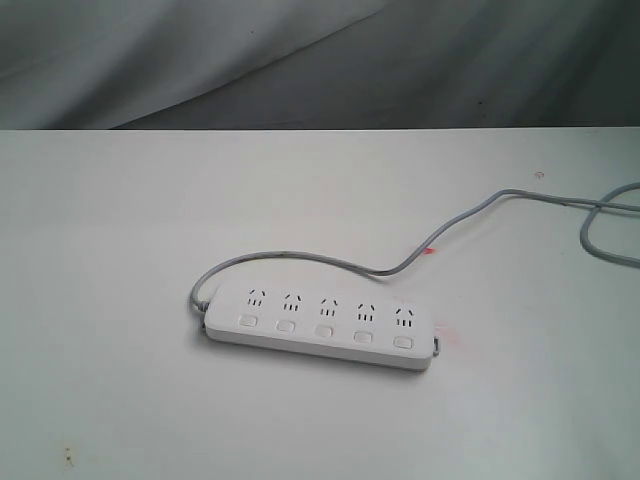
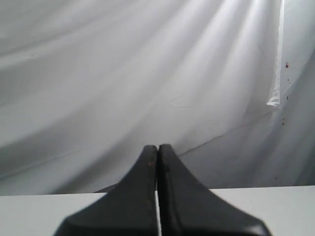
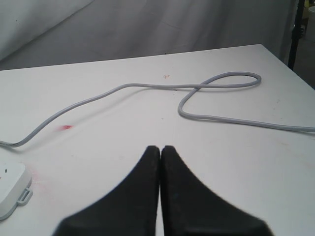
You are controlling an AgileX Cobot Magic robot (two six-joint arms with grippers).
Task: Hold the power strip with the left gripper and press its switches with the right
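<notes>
At the left, outside the exterior view, the left gripper [image 2: 158,147] has its fingers pressed together on nothing, looking over an edge of the counter [image 1: 120,250] at the draped grey cloth [image 2: 123,73]. Near the counter's middle, somewhat closer to the near edge, the power strip [image 1: 322,325] lies flat, sockets up, with its five switches [image 1: 324,329] in a row along its near side. It looks like a light, rigid plastic bar with smooth faces, likely to skate on the bare top when pressed. I judge the left end, clear of the buttons, the best place to pin or pinch it. The grey cord [image 1: 470,215] leaves that end, curls behind the strip and trails in a loop to the right edge; it is limp and may tug. A red smudge [image 1: 430,250] lies beside it. Nothing covers the switches. The right gripper [image 3: 160,147], likewise closed and empty, hovers just past the strip's right end
</notes>
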